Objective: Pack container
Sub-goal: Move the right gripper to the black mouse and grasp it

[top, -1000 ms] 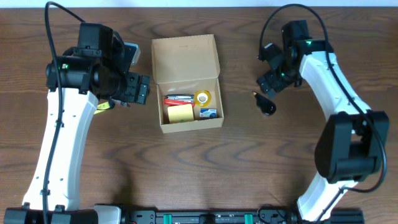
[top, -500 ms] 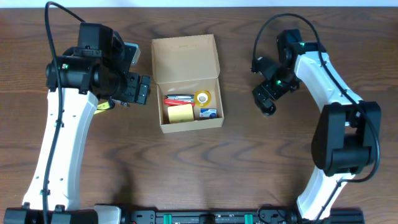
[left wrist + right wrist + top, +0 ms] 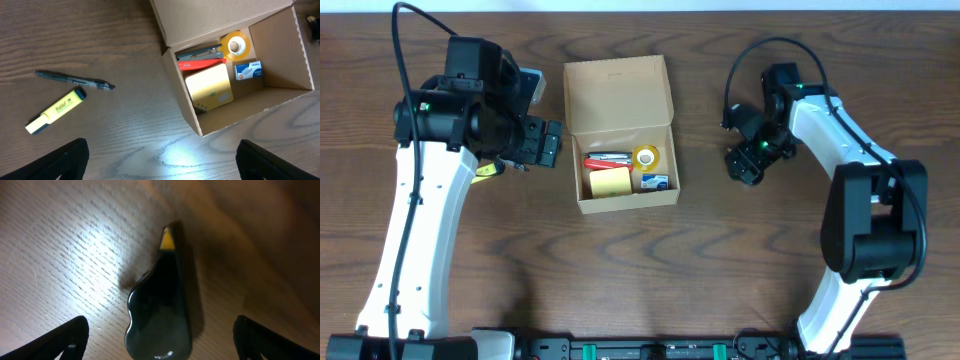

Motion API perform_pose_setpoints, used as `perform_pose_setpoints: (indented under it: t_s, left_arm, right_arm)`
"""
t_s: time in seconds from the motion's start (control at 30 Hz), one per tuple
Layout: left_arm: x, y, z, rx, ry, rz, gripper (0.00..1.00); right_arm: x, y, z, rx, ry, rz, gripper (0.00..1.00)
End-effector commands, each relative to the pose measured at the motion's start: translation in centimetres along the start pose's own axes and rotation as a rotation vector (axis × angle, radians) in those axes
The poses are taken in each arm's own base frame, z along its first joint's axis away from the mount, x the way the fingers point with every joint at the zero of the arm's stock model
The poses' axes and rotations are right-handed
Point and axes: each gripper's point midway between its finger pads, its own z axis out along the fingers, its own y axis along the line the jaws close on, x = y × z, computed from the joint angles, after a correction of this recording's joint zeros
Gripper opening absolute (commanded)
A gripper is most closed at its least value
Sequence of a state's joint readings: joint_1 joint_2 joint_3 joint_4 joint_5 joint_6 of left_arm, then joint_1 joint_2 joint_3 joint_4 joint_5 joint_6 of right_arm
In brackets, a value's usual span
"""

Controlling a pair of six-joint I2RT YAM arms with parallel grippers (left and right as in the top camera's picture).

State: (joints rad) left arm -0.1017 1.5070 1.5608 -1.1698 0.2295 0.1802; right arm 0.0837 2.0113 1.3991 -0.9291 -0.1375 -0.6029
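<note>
The container [image 3: 617, 95] is a tan cardboard box at table centre, its flap lid folded back. It holds pens [image 3: 603, 159], a yellow note pad [image 3: 608, 181], a tape roll [image 3: 645, 156] and a small blue-white box [image 3: 655, 182]. It also shows in the left wrist view [image 3: 200, 20]. My left gripper [image 3: 535, 145] is open and empty left of the box, above bare table [image 3: 162, 165]. My right gripper [image 3: 745, 165] is open, low over a black glossy object with a yellow tip [image 3: 160, 315], one finger on each side of it.
A yellow highlighter [image 3: 56, 110] and a black pen [image 3: 75, 80] lie on the wood table left of the box. The highlighter peeks out under the left arm in the overhead view [image 3: 485, 171].
My right gripper has moved left and down over the black object, which it now covers in the overhead view. The left arm has not moved.
</note>
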Motion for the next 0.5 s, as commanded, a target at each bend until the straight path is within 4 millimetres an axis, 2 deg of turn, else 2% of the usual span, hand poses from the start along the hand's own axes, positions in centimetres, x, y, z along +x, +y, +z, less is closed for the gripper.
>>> perform_pose_setpoints:
  t_s: [0.0, 0.23, 0.47]
  left_arm:
    - [-0.4, 0.0, -0.8, -0.004, -0.026, 0.008, 0.95]
    - [-0.4, 0.0, -0.8, -0.004, -0.027, 0.009, 0.95]
    - [-0.5, 0.0, -0.8, -0.005, -0.03, 0.021, 0.95]
  right_arm:
    - [0.2, 0.6, 0.6, -0.004, 0.017, 0.006, 0.93]
    - [0.0, -0.7, 1.1, 0.081, 0.019, 0.057, 0.92]
    - [0.2, -0.5, 1.9, 0.11, 0.029, 0.066, 0.89]
